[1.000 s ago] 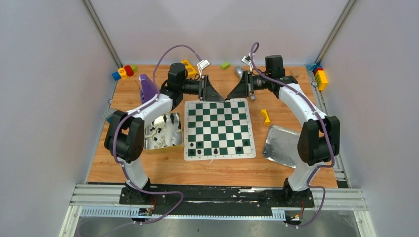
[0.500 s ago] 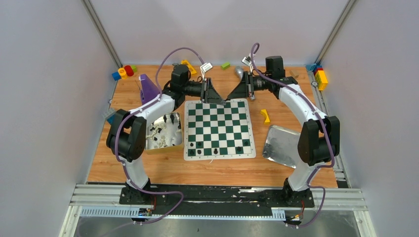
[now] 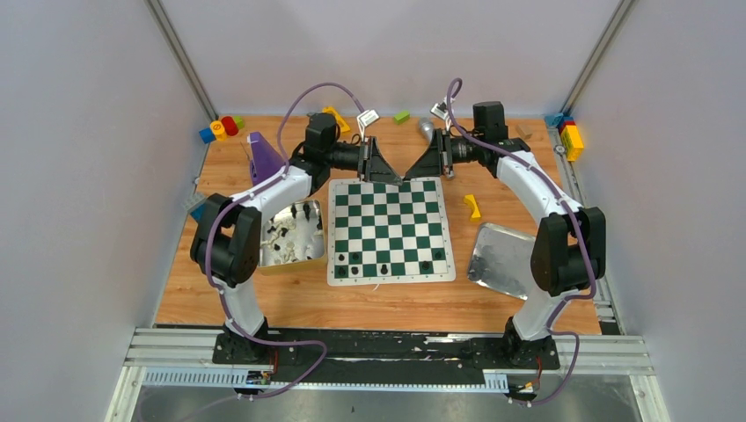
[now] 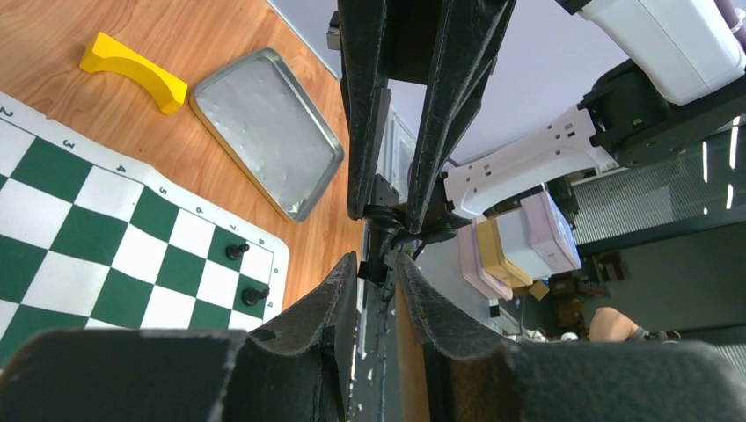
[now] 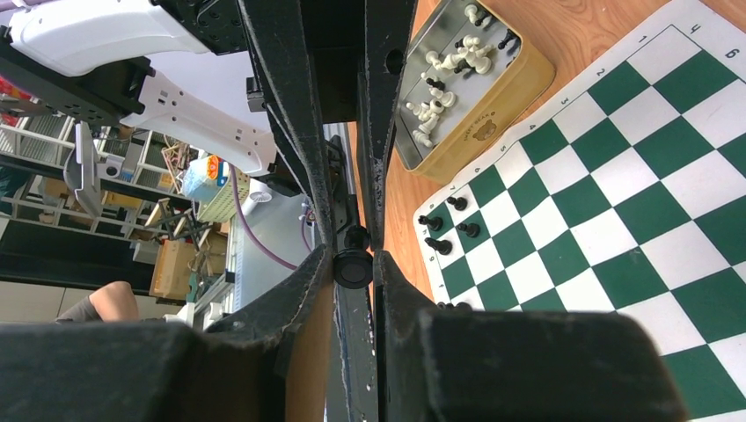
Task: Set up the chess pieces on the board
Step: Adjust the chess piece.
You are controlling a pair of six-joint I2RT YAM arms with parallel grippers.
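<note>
The left claw (image 3: pixel 395 178) and the right claw (image 3: pixel 411 173) are held tip to tip, high above the far part of the board (image 3: pixel 391 220). A small black chess piece (image 5: pixel 352 268) is pinched between the fingers of the right claw, which are almost closed around it. The fingers of the left claw are set close on both sides of the same piece, with only a thin gap between them. Whether the piece is gripped by the left claw too cannot be told.

The board is laid flat in the middle of the counter (image 3: pixel 396 303). A few black pieces (image 3: pixel 384 266) are stood on the squares along its near edge.

A gold tin (image 3: pixel 290 264) is placed just beside the left edge of the board. Loose pieces (image 3: pixel 283 242), some white and some black, are piled inside it. A shiny tray (image 3: pixel 501 255) is laid near the right near corner of the board. A yellow block (image 3: pixel 473 207) is seen on the counter beside the right edge of the board.
</note>
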